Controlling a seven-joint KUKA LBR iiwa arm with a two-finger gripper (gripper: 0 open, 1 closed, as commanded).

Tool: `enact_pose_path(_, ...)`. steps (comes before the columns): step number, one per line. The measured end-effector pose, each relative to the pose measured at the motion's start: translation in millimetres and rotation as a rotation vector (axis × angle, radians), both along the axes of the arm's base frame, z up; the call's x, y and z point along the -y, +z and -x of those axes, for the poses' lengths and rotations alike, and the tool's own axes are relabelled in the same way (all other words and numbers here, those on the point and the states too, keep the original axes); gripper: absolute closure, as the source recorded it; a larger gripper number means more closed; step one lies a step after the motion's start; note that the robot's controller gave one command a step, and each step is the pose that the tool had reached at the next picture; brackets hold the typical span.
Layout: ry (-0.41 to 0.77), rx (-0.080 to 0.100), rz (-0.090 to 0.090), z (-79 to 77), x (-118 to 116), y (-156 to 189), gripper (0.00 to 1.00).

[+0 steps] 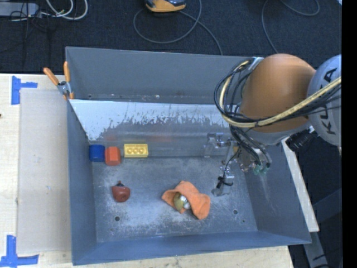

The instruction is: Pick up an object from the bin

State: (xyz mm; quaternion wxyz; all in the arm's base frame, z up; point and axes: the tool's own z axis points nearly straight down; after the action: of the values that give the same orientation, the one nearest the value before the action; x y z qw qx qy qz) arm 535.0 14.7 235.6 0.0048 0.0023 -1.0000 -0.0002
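My gripper [225, 178] hangs low over the right half of the bin floor, with nothing seen in it. Just to its left, a short way off, lies a crumpled orange cloth [195, 201] with a small olive-green ball [180, 201] tucked into it. Further left on the floor sits a dark red, apple-shaped thing [120, 192].
Along the bin's back wall at the left stand a yellow studded brick [135, 150], an orange block [112, 156] and a blue block [96, 153] in a row. The arm's orange dome and cables hang over the bin's right rim.
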Motion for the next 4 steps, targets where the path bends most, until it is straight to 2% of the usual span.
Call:
enact_pose_path(1,0.0,0.008,0.0,-1.4,0,5,0.0)
enact_pose_path(2,0.0,0.011,0.001,17.2,-17,-38,0.0)
enact_pose_path(3,0.05,0.009,0.0,14.7,-38,-96,0.0)
enact_pose_path(4,0.166,0.008,-0.001,27.0,-43,-141,1.0)
